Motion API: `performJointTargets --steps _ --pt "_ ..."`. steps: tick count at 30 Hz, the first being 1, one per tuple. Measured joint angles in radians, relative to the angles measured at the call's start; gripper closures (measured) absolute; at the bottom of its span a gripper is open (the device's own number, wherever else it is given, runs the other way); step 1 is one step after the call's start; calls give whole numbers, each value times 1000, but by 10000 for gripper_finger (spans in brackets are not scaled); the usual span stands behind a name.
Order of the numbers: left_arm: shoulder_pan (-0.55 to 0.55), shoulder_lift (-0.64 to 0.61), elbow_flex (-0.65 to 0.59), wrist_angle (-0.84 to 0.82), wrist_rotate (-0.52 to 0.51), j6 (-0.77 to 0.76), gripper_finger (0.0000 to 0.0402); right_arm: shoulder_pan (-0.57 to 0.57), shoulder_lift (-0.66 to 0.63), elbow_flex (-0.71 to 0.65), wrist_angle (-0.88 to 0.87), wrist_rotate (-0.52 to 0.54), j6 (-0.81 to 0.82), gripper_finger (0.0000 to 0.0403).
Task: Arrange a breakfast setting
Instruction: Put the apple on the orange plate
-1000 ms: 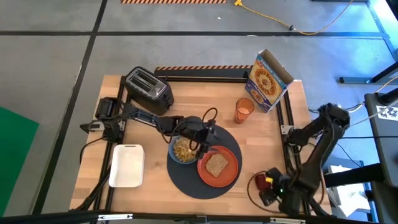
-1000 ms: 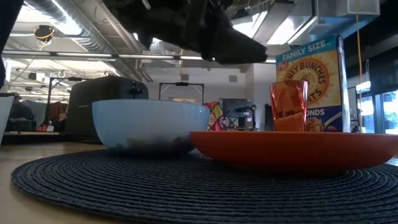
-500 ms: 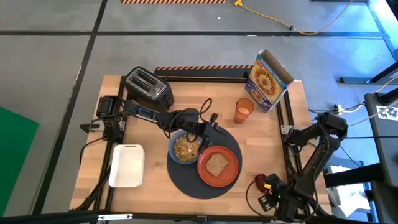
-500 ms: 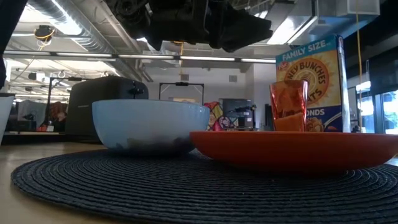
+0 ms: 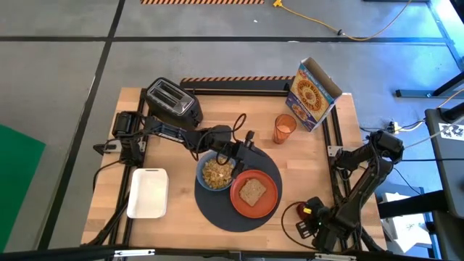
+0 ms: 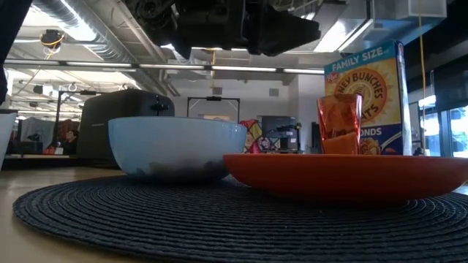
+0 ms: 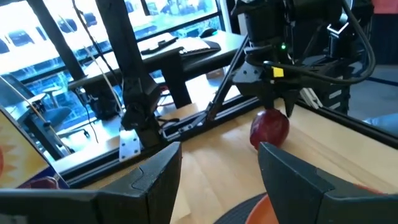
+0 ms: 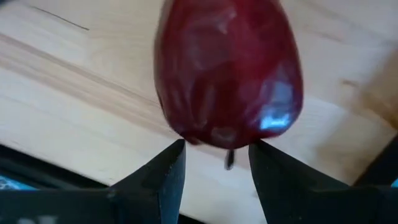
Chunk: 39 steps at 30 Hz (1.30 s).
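The small dark-red fruit (image 8: 229, 74) sits on the tabletop (image 5: 312, 159), right of the dark-grey mat (image 5: 217, 210). The right gripper (image 8: 214, 165) fingers are open, their tips just beside the fruit.

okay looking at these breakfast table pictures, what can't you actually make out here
- Right gripper and dark-red fruit: in the high view, the gripper covers the fruit.
- Toast slice: in the low view, the orange plate's rim hides it.
- Blue bowl: the low view cannot see its contents.
- Left gripper: the low view's top edge cuts it off.
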State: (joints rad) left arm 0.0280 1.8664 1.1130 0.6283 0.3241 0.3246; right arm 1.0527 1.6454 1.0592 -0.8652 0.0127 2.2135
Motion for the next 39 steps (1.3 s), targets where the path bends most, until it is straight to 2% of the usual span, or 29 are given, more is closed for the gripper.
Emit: performJointTargets --steps 6,15,22,36,39 --pt "0 0 0 -18 0 -4 193 0 0 0 -26 -18 -25 251" --pt "-2 0 0 -58 -23 -9 193 0 0 0 -104 -33 -137 348" --pt "-2 0 0 -61 -27 -27 193 0 0 -1 -139 -32 -154 395" --pt "-3 0 0 -61 -27 -27 193 0 -2 -1 -46 -32 -151 401" --pt "-3 0 0 -61 16 -14 193 0 -27 -1 -10 1 -151 401"
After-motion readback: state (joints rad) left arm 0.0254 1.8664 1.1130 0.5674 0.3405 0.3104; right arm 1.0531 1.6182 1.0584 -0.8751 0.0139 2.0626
